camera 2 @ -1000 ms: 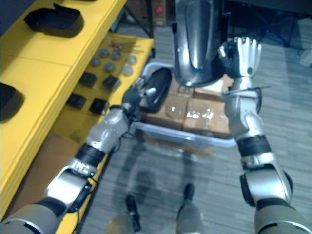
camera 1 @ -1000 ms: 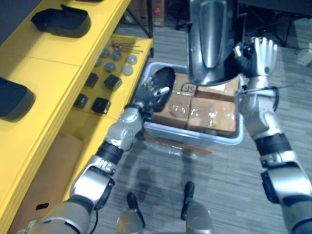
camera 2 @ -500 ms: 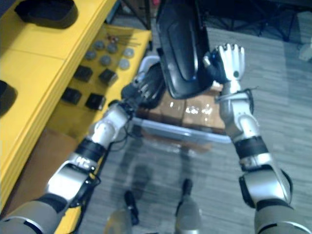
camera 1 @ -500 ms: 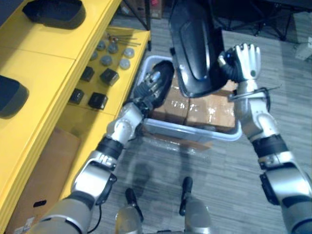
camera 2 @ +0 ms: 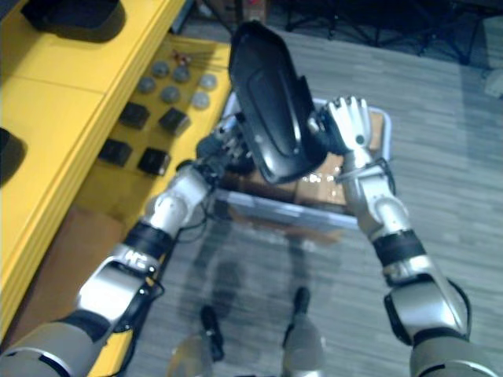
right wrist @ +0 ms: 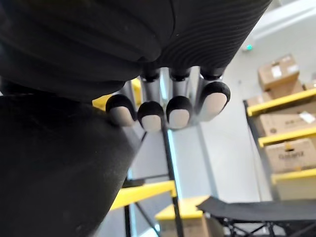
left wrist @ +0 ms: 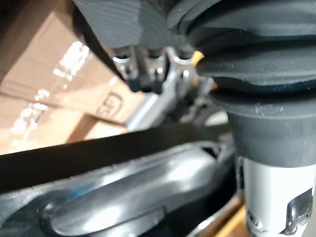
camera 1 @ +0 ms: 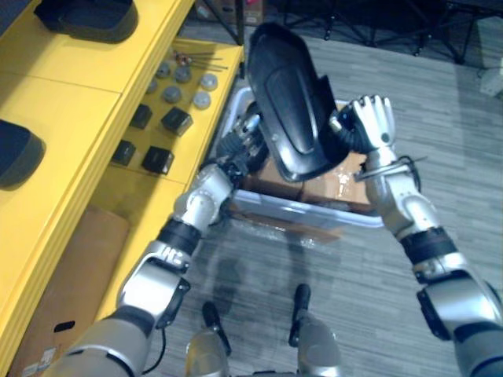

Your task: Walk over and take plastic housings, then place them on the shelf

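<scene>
A large glossy black plastic housing (camera 1: 289, 106) is held up in the air between my two hands, tilted, above the bin. My right hand (camera 1: 369, 124) is closed on the housing's right edge (right wrist: 54, 163). My left hand (camera 1: 240, 148) reaches in beside the housing's lower left edge, partly hidden behind it. The housing's shiny face (left wrist: 123, 197) lies close past that hand in the left wrist view.
A yellow shelf (camera 1: 71, 102) runs along the left, with two black housings (camera 1: 86, 14) (camera 1: 16, 153) on its top level. Small black blocks (camera 1: 161, 140) and grey round parts lie lower down. A grey bin (camera 1: 314, 216) holds cardboard boxes (camera 1: 346, 184).
The housing has swung left and lower, tilting toward the shelf side. My right hand came left and down with it. The left hand stayed by the bin's left edge.
</scene>
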Robot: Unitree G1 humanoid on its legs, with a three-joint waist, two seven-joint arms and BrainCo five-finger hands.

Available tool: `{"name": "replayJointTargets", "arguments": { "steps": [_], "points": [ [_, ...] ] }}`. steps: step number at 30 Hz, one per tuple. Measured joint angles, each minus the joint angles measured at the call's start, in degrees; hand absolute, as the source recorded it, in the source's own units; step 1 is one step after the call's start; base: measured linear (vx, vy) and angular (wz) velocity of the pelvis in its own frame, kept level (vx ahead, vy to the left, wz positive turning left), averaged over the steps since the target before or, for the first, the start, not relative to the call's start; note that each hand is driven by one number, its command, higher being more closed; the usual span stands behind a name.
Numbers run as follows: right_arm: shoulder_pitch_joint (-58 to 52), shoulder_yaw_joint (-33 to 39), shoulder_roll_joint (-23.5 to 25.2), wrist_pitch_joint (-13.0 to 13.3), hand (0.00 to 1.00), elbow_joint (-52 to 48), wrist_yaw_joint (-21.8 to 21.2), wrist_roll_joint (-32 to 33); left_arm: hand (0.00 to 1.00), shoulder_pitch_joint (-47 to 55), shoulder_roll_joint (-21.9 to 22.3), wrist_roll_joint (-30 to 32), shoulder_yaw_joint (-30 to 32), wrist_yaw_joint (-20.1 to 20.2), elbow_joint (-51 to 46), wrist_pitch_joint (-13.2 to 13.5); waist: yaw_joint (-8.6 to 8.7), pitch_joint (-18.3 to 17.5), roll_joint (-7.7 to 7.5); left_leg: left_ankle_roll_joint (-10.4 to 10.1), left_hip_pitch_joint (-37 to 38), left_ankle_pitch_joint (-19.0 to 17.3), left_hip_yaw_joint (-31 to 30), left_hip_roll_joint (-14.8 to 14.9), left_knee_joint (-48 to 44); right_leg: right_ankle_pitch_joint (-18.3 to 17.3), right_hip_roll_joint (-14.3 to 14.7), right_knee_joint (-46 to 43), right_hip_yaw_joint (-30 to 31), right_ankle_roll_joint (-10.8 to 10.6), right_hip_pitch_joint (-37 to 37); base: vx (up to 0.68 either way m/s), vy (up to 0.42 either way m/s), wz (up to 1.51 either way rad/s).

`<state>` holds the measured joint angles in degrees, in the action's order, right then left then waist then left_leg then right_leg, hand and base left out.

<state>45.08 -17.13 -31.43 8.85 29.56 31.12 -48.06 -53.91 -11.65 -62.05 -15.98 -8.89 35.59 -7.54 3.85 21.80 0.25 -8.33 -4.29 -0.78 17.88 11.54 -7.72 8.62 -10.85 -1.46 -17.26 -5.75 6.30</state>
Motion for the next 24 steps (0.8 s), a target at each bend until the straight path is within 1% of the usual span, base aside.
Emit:
{"name": "replayJointTargets", "arguments": {
  "steps": [4, 9, 12, 13, 18, 21, 24],
  "points": [
    [-0.22, -1.11, 0.05, 0.11, 1.0, -1.61, 0.0, 0.01, 0.0, -0.38, 0.98, 0.19, -0.07, -0.21, 0.02, -0.03, 0.05, 0.0, 0.0, 0.02, -0.45, -0.64, -0.01, 0.07, -0.93, 0.23, -0.03, 0.28, 0.07, -0.07, -0.1, 0.0, 0.003, -0.01],
    [-1.33, -2.2, 1.9, 1.98, 1.0, -3.88, 0.01, 0.05, 0.0, -0.38, 1.02, 0.2, -0.34, -1.07, 0.58, -0.15, -0.06, 0.0, 0.0, 0.03, -0.68, -0.64, -0.06, -0.02, -1.12, 0.74, -0.02, 1.07, -0.04, 0.0, -0.47, 0.0, 0.0, 0.0],
    [-1.52, -2.27, 2.66, 1.98, 1.0, -3.89, 0.01, 0.08, 0.0, -0.36, 0.98, 0.7, -0.34, -1.45, 1.16, -0.56, -0.25, 0.0, -0.01, 0.03, -0.64, -0.64, -0.14, -0.03, -1.31, 0.77, -0.05, 1.07, -0.1, 0.04, -0.69, 0.0, 0.0, 0.0],
    [-1.54, -2.31, 2.8, 1.98, 1.0, -3.9, 0.01, 0.13, 1.0, -0.35, 0.99, 1.29, -0.35, -1.48, 1.3, -0.65, -0.26, 0.0, -0.01, 0.03, -0.58, -0.64, -0.15, -0.03, -1.33, 0.78, -0.05, 1.08, -0.11, 0.04, -0.8, 0.0, 0.0, 0.0],
    [-2.47, -2.87, 4.2, 1.96, 1.0, -4.86, 0.03, 0.89, 1.0, 0.02, 0.95, 2.46, -0.4, -1.68, 2.18, -1.08, -0.31, -0.01, -0.02, 0.13, 0.61, -0.77, -0.22, -0.01, -1.33, 0.91, 0.01, 1.53, -0.19, 0.06, -2.22, -0.02, 0.004, 0.01],
    [-3.86, -3.38, 4.57, 1.89, 1.0, -7.05, 0.01, 2.15, 1.0, 0.77, 0.87, 6.12, -0.41, -1.63, 2.18, -0.26, -0.56, -0.01, -0.03, 0.14, 0.58, -0.76, -0.11, -0.09, -1.33, 1.58, 0.07, 2.44, -0.13, -0.01, -2.47, -0.04, 0.008, -0.03],
    [-4.65, -3.66, 5.54, 1.89, 1.0, -7.12, -0.16, 2.28, 1.0, 2.31, 0.96, 8.21, -0.46, -1.47, 2.17, 0.07, -0.43, -0.02, -0.05, 0.15, 0.97, -0.75, -0.07, -0.11, -1.28, 1.64, 0.08, 2.51, -0.09, -0.01, -2.85, 0.0, 0.0, 0.0]
  ]
}}
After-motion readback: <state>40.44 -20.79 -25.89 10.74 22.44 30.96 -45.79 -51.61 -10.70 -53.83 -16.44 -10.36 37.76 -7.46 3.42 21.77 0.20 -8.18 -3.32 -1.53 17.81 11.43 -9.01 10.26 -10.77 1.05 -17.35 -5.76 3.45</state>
